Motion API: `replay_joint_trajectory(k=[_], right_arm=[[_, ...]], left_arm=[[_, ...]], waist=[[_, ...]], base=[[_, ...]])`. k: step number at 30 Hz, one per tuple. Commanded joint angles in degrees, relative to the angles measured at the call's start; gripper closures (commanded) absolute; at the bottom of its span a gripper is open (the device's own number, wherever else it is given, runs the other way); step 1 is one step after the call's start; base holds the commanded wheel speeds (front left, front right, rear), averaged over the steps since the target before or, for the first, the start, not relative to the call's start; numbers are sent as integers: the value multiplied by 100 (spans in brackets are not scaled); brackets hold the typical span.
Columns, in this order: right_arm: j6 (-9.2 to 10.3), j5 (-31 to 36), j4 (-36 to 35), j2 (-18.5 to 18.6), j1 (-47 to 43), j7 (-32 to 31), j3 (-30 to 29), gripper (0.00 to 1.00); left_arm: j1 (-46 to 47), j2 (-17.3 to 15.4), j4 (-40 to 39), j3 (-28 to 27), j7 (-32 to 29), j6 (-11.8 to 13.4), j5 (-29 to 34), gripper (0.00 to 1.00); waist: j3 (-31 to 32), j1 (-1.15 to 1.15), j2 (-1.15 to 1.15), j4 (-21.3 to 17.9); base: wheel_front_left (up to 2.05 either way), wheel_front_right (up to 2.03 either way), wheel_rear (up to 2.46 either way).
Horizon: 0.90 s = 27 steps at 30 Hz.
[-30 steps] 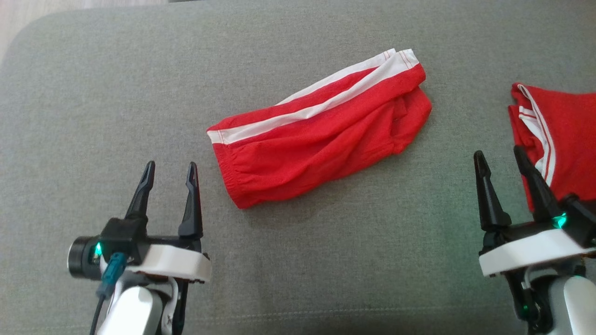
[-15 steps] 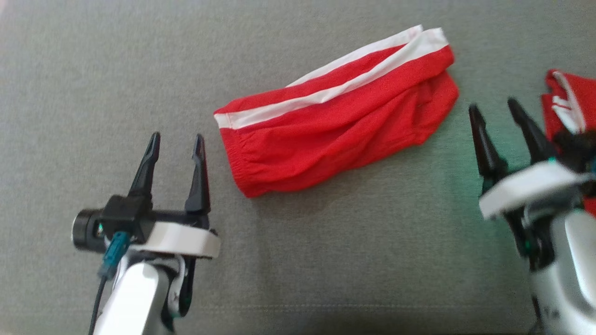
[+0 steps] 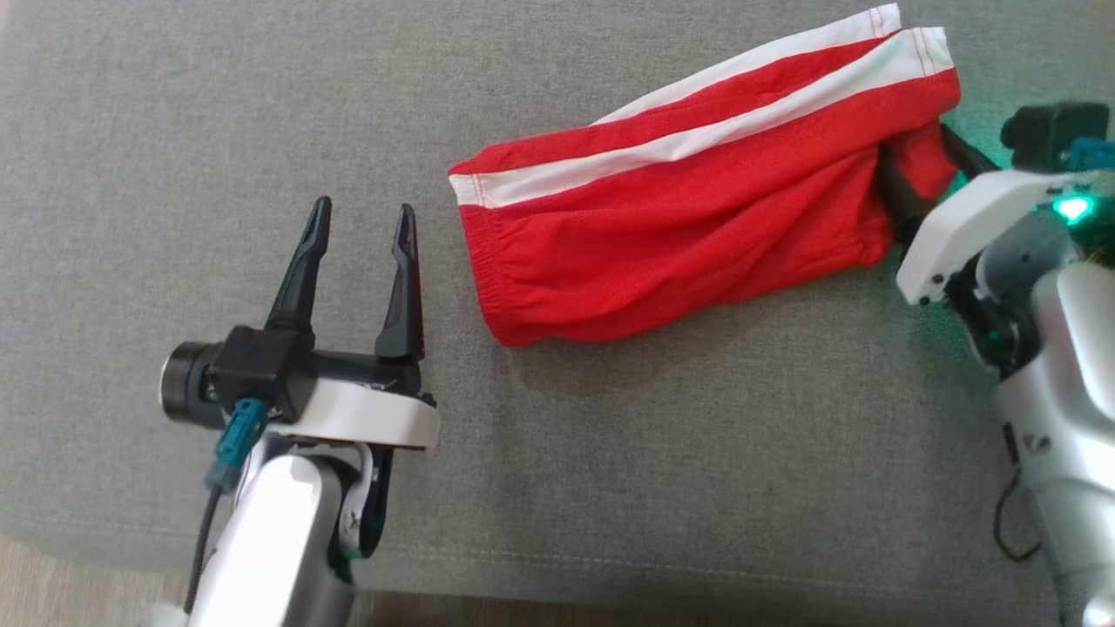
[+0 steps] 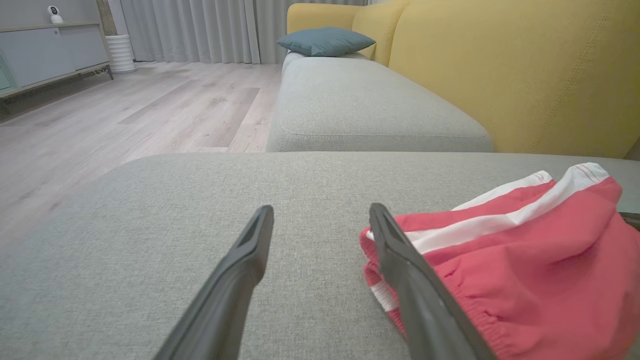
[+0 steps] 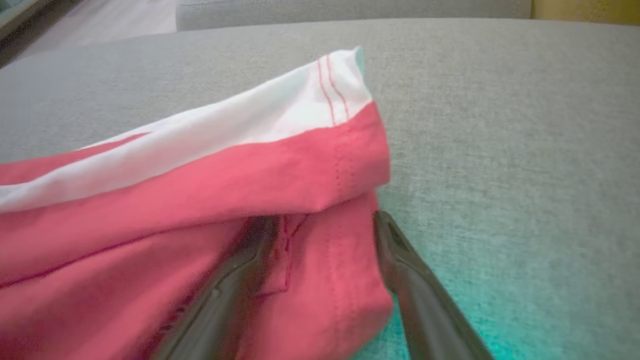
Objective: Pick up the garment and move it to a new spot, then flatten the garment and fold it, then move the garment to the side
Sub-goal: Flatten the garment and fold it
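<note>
The garment (image 3: 688,222) is a pair of red shorts with white side stripes, lying crumpled and slanted on the grey cushion (image 3: 218,113). My left gripper (image 3: 363,207) stands open just left of the waistband end, with nothing between its fingers. In the left wrist view the garment (image 4: 525,255) lies right of that gripper (image 4: 320,210). My right gripper (image 3: 919,161) is at the garment's right end, open. In the right wrist view its fingers (image 5: 322,222) straddle the lower fold of the red cloth (image 5: 280,175), one finger over the fabric and one beside its edge.
The cushion's front edge (image 3: 610,592) runs along the bottom of the head view, with wooden floor below it. The left wrist view has a yellow sofa back (image 4: 525,65), a second grey cushion (image 4: 360,105), a teal pillow (image 4: 325,40) and wooden floor (image 4: 125,110).
The head camera has shifted, so the garment sits higher and further right in the picture. My right gripper has moved forward and left onto the garment's right end. The left gripper holds its pose.
</note>
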<state>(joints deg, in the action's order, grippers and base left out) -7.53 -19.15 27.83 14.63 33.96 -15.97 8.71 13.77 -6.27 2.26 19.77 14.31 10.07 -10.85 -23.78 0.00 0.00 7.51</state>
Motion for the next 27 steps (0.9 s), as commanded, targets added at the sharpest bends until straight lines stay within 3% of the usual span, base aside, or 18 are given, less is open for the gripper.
replay_joint_trajectory(k=[1,4,5,6,8,14,27], right_arm=[[4,62,163,52,228,-251,101,0],[4,27,434,-18,334,-606,193,0],[4,-40,481,-48,342,-725,235,33],[4,-146,511,-85,328,-837,268,100],[4,-333,494,-114,238,-1013,350,100],[4,-793,-124,-73,-377,-774,220,100],[4,-897,-1614,-138,-2109,-306,-835,100]], left_arm=[[172,8,-140,-203,69,-48,96,0],[180,41,-112,-230,69,-84,127,0],[180,49,-101,-242,69,-99,135,0],[178,58,-92,-253,69,-113,143,0],[157,74,-67,-274,69,-136,159,0],[51,104,-50,-361,69,-161,221,0],[-184,76,-17,-463,69,-237,307,0]], waist=[[-18,0,0,19],[-7,0,0,20],[2,0,0,19],[18,0,0,16],[72,0,0,9],[270,0,0,-69],[620,0,0,-325]], base=[[0,0,0],[0,0,0],[0,0,0],[0,0,0],[0,0,0],[0,0,0],[0,0,0]])
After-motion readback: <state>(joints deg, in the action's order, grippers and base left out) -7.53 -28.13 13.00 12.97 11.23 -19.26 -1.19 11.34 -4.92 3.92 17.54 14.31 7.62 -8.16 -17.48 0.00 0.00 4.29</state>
